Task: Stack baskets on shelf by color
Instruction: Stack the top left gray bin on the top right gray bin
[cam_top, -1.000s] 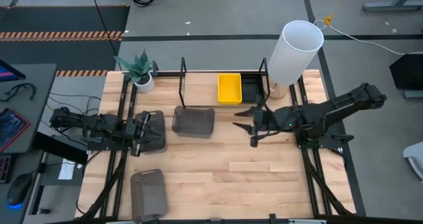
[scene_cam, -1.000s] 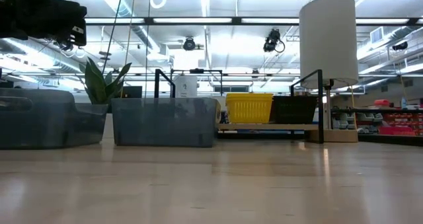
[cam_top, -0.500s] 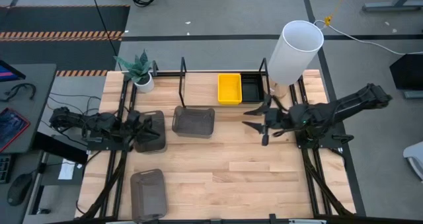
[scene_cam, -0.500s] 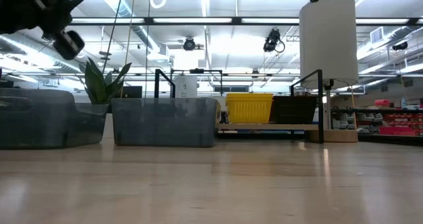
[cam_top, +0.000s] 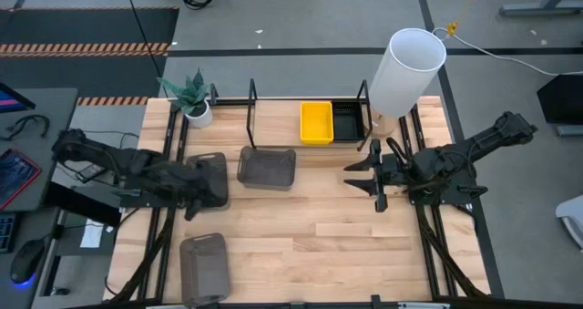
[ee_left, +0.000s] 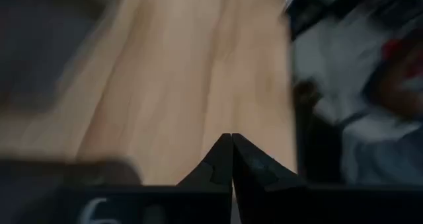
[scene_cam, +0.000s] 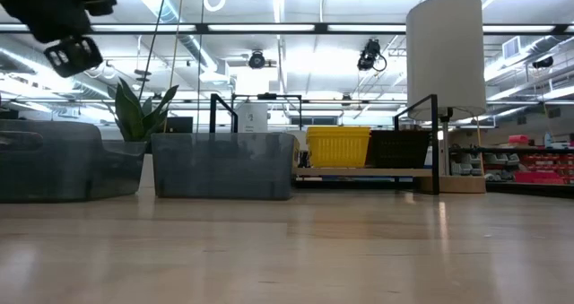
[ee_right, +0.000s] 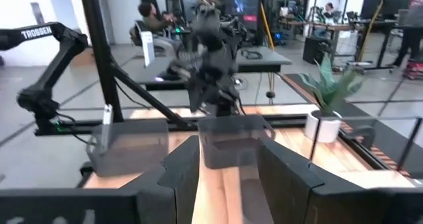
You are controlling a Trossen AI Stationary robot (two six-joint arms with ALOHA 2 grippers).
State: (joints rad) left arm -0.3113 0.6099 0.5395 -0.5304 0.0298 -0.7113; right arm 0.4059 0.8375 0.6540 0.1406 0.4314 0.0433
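Baskets point(cam_top: 316, 122), yellow and black, sit side by side in shelf point(cam_top: 364, 95).

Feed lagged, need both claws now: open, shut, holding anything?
Left claw: shut, empty, beside a grey basket.
Right claw: open, empty, above the table.

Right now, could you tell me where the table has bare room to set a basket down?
The widest bare patch is the near centre and right of the table, between the front grey basket and the right gripper. The shelf is bare left of the yellow basket. It is crowded on the left, where the left gripper sits by two grey baskets.
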